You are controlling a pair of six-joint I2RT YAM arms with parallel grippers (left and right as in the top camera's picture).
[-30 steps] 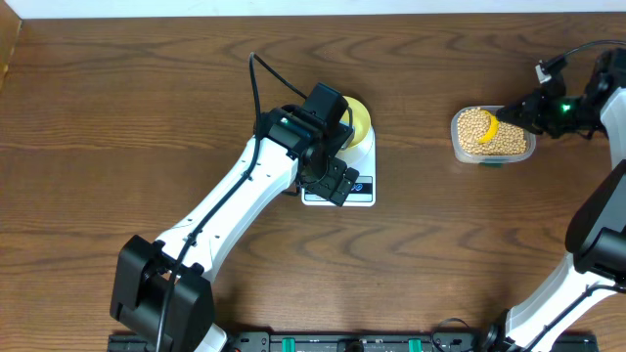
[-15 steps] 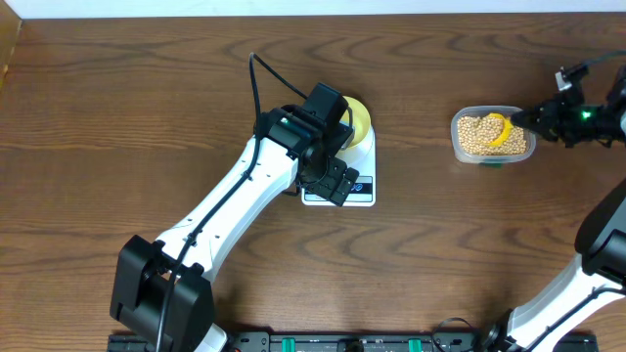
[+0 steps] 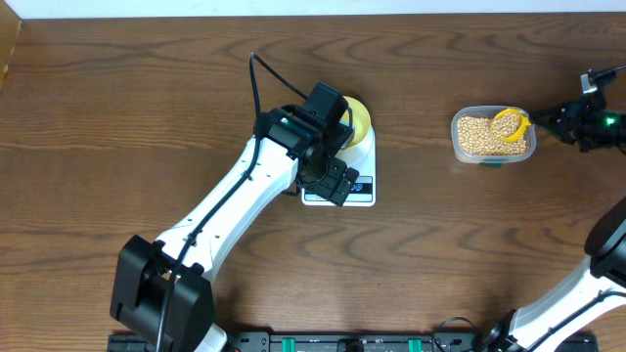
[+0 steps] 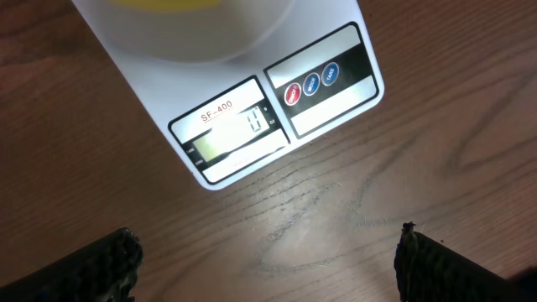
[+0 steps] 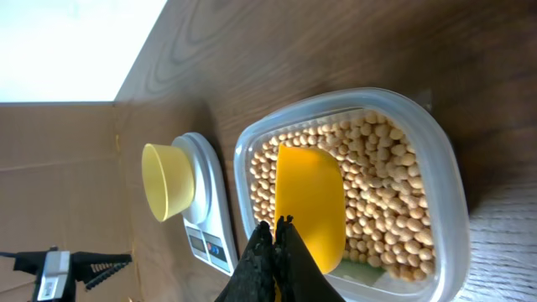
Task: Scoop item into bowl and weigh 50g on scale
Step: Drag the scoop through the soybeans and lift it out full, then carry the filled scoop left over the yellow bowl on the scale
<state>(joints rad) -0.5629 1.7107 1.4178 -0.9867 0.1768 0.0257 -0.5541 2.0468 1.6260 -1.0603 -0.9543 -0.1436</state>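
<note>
Your right pincer (image 5: 273, 228) is clenched on the yellow scoop (image 5: 310, 201). Just ahead of its tips, small round tan beans (image 5: 386, 180) fill the clear tub (image 5: 447, 180). Your left pincer (image 4: 264, 256) is released and spread wide over the white scale (image 4: 243, 88). The pale yellow bowl (image 5: 164, 180) sits on the platform beyond it.

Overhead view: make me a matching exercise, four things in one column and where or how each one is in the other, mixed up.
Things
1 bowl
2 scoop
3 beans
4 left hand

Places or states
A open, above the scale
B in the clear tub
C on the scale
D gripped by the shut right hand

Pairs: 1-C, 2-D, 3-B, 4-A
</note>
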